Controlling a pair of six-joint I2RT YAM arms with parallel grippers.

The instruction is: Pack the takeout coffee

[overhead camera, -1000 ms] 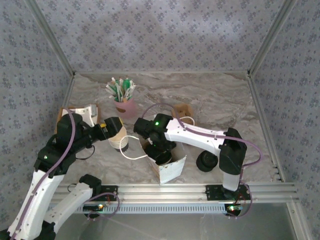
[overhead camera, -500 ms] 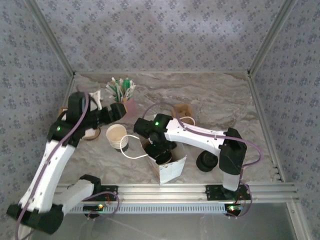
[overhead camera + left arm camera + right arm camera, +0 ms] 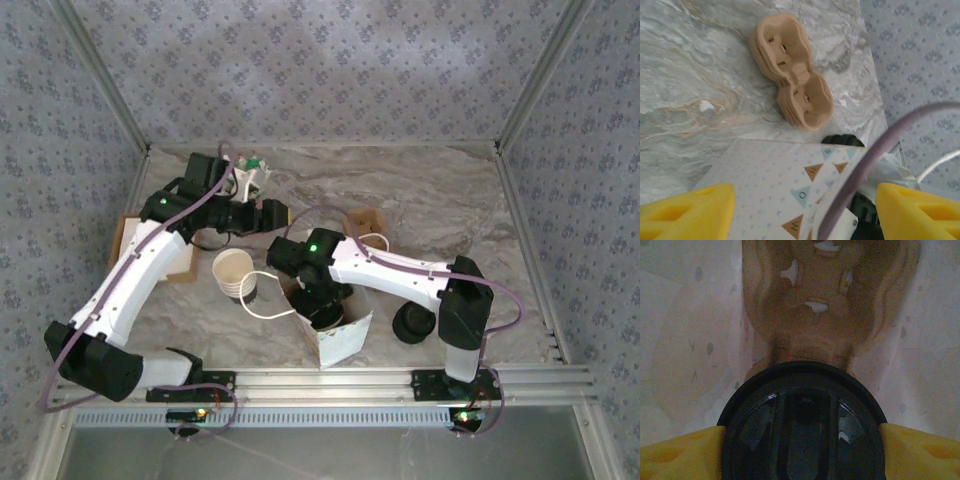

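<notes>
The takeout coffee shows as a round black lid squeezed between my right gripper's yellow fingers; the cup under it is hidden. It hangs low inside the white paper bag, above a brown cardboard cup carrier on the bag's floor. From above, my right gripper reaches down into the bag's mouth. My left gripper is raised behind the bag, near the pink cup, and points right. Its yellow fingers stand apart with nothing between them, over the patterned bag.
A stack of nested white cups stands left of the bag. Green-and-white sticks poke out behind my left arm. A second cardboard carrier lies behind the bag, black lids to its right, a cardboard box at the left.
My left arm has swung from beside the cup stack back, its gripper now past the pink cup and its jaws somewhat narrower. The right arm has not moved.
</notes>
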